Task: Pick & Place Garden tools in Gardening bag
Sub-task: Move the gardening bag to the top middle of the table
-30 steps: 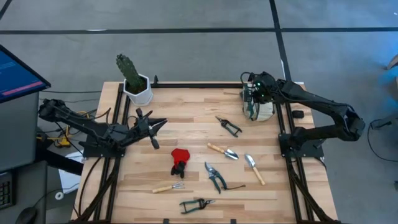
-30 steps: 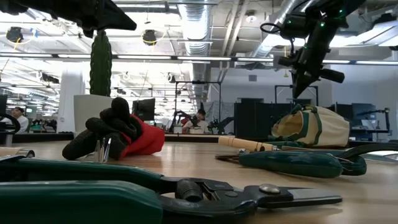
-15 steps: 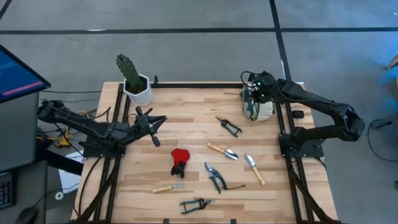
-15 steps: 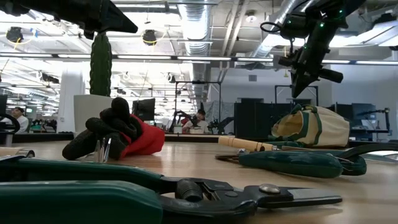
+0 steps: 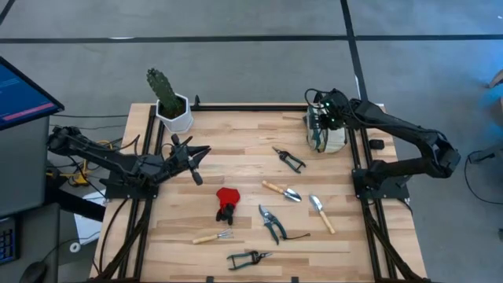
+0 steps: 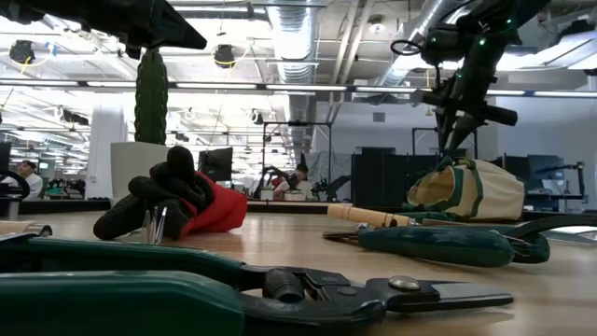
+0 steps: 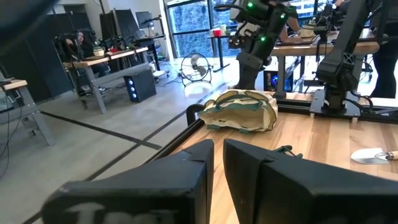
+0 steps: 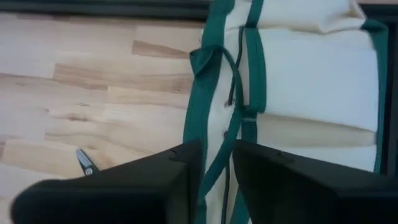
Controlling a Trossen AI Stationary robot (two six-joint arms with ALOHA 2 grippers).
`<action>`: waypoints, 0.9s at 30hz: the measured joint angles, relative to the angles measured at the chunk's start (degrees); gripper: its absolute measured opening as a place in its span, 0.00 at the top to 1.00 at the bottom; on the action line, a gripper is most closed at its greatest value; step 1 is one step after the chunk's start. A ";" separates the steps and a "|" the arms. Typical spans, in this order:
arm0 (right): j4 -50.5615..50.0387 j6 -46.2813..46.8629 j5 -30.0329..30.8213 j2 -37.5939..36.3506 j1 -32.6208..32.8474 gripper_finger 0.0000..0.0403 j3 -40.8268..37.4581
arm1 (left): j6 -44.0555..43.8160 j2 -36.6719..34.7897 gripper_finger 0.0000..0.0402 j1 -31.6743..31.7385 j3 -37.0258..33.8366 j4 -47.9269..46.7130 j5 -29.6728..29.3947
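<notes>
The beige gardening bag with green straps lies at the table's far right. My right gripper hangs just above it, pointing steeply down, its fingers a little open; a green strap shows through the gap and nothing is held. The garden tools lie flat mid-table: shears, two trowels, pruners, a small rake, more shears and a red-and-black item. My left gripper hovers level at the table's left, shut and empty.
A cactus in a white pot stands at the far left corner. Black frame rails run along the table's sides. A monitor stands off the table's left. Bare wood lies between the bag and the tools.
My right gripper, shut a moment ago, has parted its fingers while staying above the bag. Nothing else has moved.
</notes>
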 joint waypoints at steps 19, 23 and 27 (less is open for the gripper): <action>0.96 -1.41 -1.28 13.29 0.12 0.76 0.00 | -0.03 0.01 0.94 0.00 0.00 -0.04 0.24; 0.98 -1.54 -1.26 13.11 0.10 0.76 0.11 | -0.03 0.02 0.94 0.00 0.00 -0.04 0.25; 0.19 -2.99 -1.14 13.11 -0.01 0.76 1.65 | -0.03 0.02 0.94 0.00 0.00 -0.07 0.24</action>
